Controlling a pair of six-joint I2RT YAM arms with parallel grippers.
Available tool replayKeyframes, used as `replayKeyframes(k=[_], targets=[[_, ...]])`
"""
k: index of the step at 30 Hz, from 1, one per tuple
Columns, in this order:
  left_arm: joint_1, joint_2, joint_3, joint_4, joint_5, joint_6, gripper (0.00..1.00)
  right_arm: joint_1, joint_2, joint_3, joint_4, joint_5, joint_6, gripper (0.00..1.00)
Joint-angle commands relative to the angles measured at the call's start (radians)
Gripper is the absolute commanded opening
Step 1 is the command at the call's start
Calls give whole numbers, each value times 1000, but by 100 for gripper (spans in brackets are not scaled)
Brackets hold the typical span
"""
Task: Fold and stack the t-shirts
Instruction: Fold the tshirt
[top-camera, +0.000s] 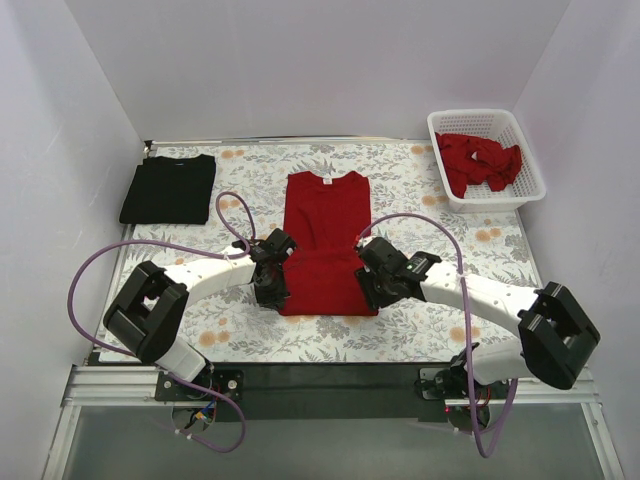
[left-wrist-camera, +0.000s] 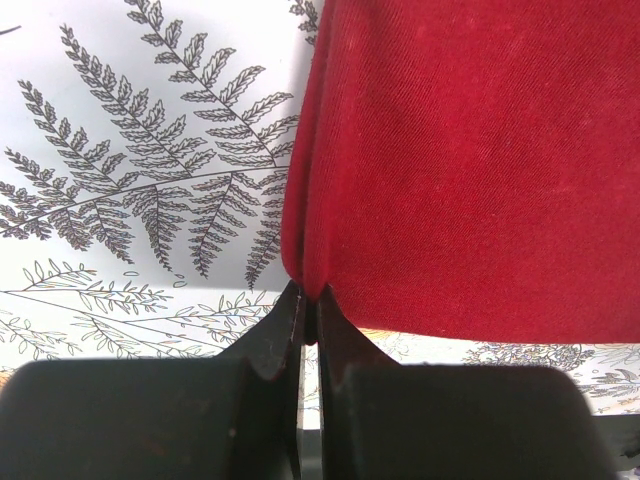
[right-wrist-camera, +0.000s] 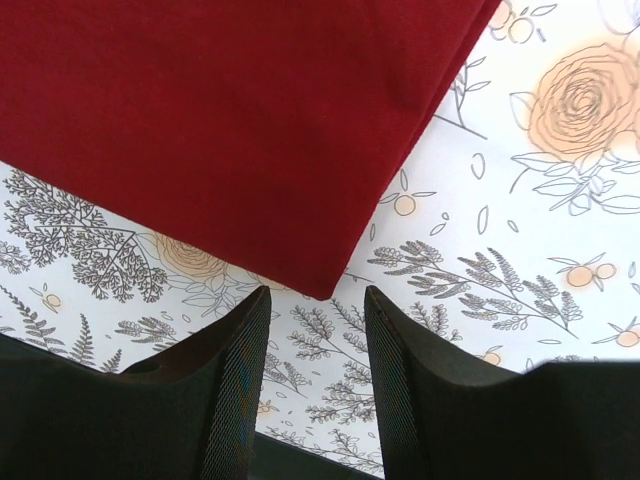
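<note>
A bright red t-shirt (top-camera: 325, 225) lies flat in the middle of the flowered table cover (top-camera: 420, 190), collar away from the arms. Its sleeves are turned in, so it makes one long, narrow, smooth rectangle. Off to its left, at the far side, sits a black t-shirt (top-camera: 168, 188) already folded into a neat square. Off to its right, also at the far side, stands a white lattice basket (top-camera: 472, 114) holding a rumpled heap of more red t-shirts (top-camera: 480, 162). From above, the left gripper (top-camera: 272, 290) sits at the flat shirt's near left corner and the right gripper (top-camera: 372, 290) at its near right corner, but how their jaws stand is hard to read from there. The wrist cameras settle it. The left one shows the two dark fingers (left-wrist-camera: 275, 335) pressed nearly together, with the doubled cloth edge pinched between their tips, and a fine twill weave in the fabric. The right one shows the fingers (right-wrist-camera: 240, 340) spread apart with the fern-printed cover visible between them. The shirt's corner points at that gap from just beyond the tips, and nothing is gripped.
</note>
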Motion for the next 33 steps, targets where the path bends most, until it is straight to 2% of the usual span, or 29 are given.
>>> replayKeyframes(k=[1, 16, 19, 28, 33], targets=[[-4, 14, -24, 1, -22, 12, 0, -2, 21, 2, -12, -32, 31, 42], [-4, 12, -11, -5, -7, 14, 0, 0, 191, 4, -41, -47, 56, 43], [-4, 11, -7, -8, -3, 12, 0, 0, 182, 10, -44, -53, 50, 43], [-4, 8, -7, -11, 1, 12, 0, -35, 22, 22, -69, -35, 106, 46], [-4, -3, -10, -13, 10, 12, 0, -60, 39, 25, -66, -38, 128, 45]])
